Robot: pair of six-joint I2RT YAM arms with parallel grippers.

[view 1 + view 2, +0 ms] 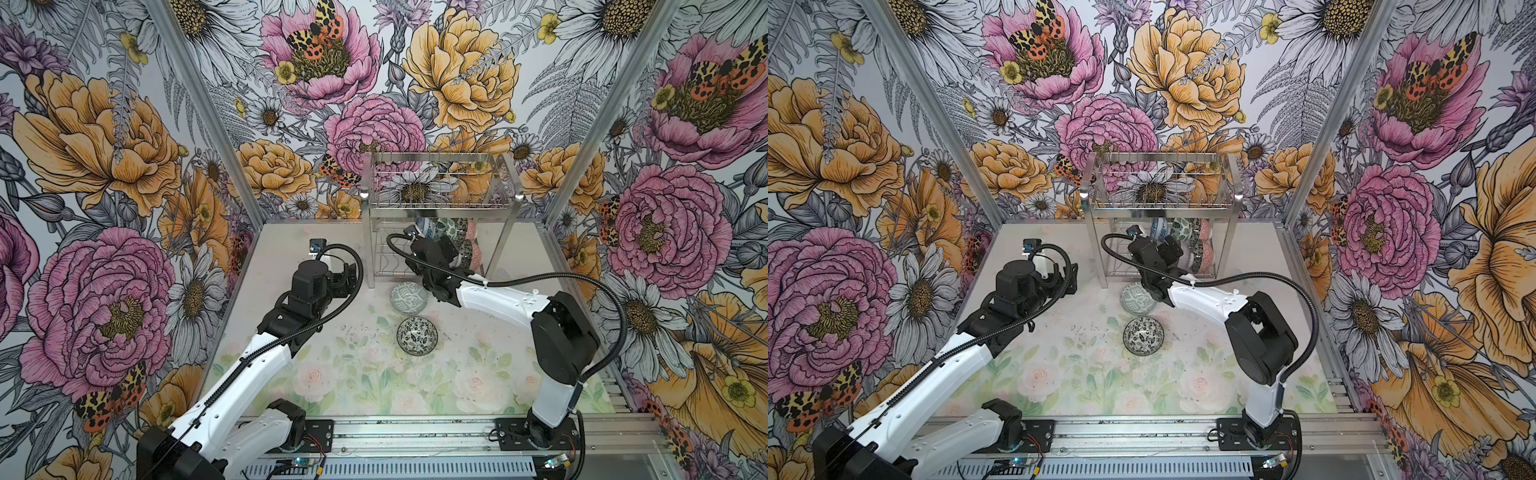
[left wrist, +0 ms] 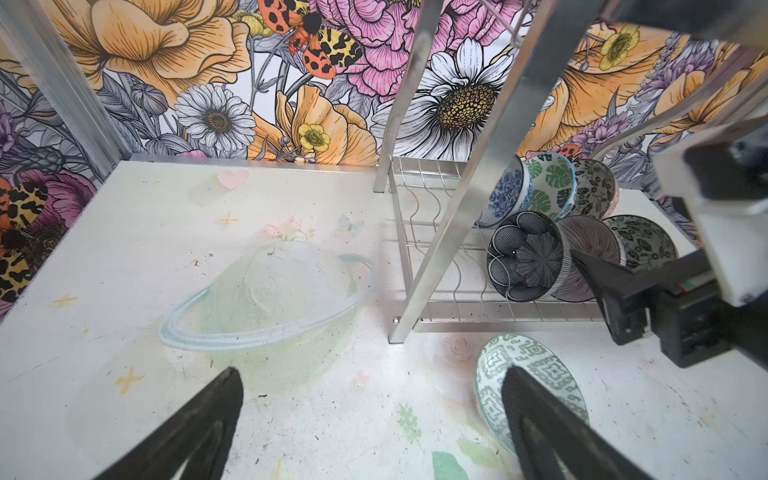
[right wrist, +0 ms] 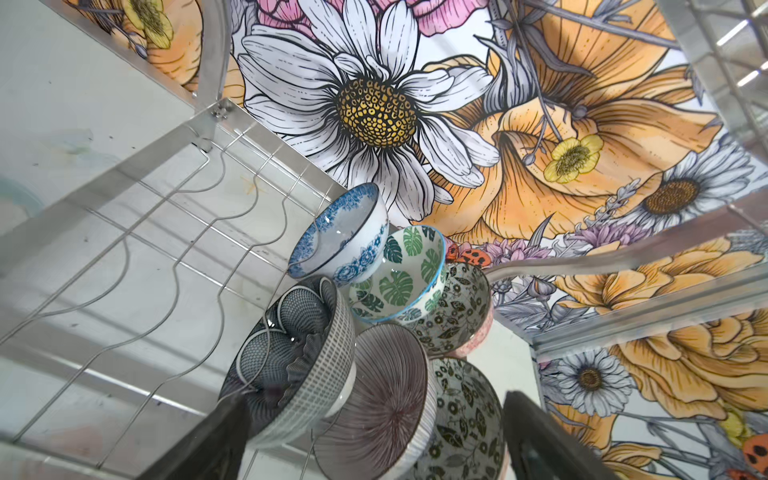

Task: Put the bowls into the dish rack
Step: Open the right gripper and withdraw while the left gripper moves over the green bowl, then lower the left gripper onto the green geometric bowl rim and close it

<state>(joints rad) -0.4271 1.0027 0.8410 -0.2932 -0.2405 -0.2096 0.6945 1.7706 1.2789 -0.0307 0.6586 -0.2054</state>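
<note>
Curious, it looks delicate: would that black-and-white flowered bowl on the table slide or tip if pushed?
The black-and-white bowl looks glossy and rigid, so probably slippery and chippable. Standing upright on the flat table, it likely slides.

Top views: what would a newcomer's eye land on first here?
The huge floral wallpaper on all the walls hits first. Next, the steel dish rack at the back of the table, with a cluster of patterned bowls on its lower shelf, where the right gripper stands open. A grey-green bowl and a black-and-white bowl sit in front of it.
</note>
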